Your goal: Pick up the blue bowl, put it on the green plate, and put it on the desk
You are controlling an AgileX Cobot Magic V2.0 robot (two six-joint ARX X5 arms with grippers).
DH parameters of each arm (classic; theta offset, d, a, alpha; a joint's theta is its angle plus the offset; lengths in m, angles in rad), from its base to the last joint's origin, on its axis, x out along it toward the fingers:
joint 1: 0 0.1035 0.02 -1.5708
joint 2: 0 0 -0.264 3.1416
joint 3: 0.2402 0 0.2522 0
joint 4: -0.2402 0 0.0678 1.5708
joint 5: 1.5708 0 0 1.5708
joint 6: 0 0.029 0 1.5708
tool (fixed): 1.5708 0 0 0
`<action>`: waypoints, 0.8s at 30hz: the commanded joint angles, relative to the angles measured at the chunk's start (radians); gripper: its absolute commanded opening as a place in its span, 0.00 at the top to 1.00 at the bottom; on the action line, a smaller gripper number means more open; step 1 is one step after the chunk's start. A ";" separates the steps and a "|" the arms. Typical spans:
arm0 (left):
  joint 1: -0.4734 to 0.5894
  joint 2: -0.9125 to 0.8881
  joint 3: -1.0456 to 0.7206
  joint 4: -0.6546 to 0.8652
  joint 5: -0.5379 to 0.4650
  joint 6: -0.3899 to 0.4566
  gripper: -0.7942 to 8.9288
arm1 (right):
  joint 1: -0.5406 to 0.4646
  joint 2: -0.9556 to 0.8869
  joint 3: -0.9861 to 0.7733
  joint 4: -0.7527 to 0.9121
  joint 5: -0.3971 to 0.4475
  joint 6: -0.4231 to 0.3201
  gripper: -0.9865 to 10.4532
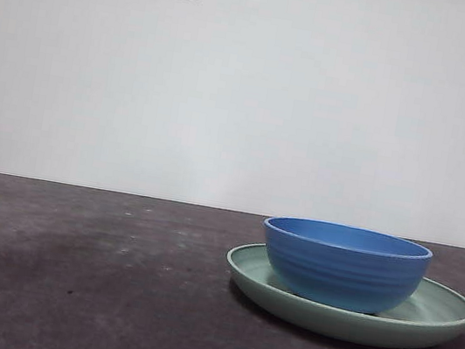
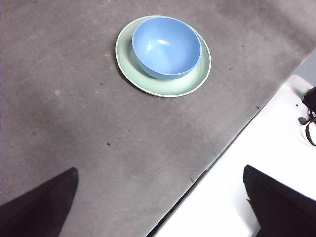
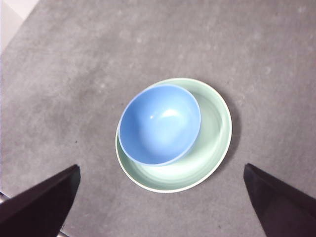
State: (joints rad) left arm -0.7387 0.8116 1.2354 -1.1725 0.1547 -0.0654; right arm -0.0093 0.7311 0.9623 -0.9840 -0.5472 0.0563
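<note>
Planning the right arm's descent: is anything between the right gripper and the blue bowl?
Nothing: the right wrist view shows the right gripper open above bare desk beside the blue bowl.

The front view looks level across the surface (image 1: 65, 281) toward a white wall (image 1: 314, 108), close to the blue bowl (image 1: 344, 265) on the green plate (image 1: 440, 318). Both wrist views look down from well above, sharing that stacked pair.
</note>
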 commanded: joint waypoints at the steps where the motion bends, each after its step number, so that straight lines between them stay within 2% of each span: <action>1: -0.006 -0.054 -0.070 0.050 -0.005 -0.034 0.28 | 0.000 0.028 0.019 -0.006 -0.001 0.003 0.36; 8: -0.006 -0.160 -0.195 0.167 -0.005 -0.099 0.28 | 0.000 0.108 0.019 -0.077 0.001 -0.013 0.36; 12: -0.006 -0.165 -0.198 0.170 -0.004 -0.103 0.28 | 0.000 0.167 0.019 -0.085 0.024 -0.013 0.36; 20: -0.006 -0.165 -0.198 0.180 -0.004 -0.104 0.28 | 0.000 0.357 0.019 -0.074 0.127 -0.046 0.36; 24: -0.006 -0.165 -0.198 0.180 -0.005 -0.104 0.28 | 0.002 0.470 0.019 -0.027 0.132 -0.049 0.37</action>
State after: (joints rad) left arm -0.7387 0.6411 1.0309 -1.0042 0.1547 -0.1673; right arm -0.0090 1.1782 0.9623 -1.0214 -0.4160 0.0219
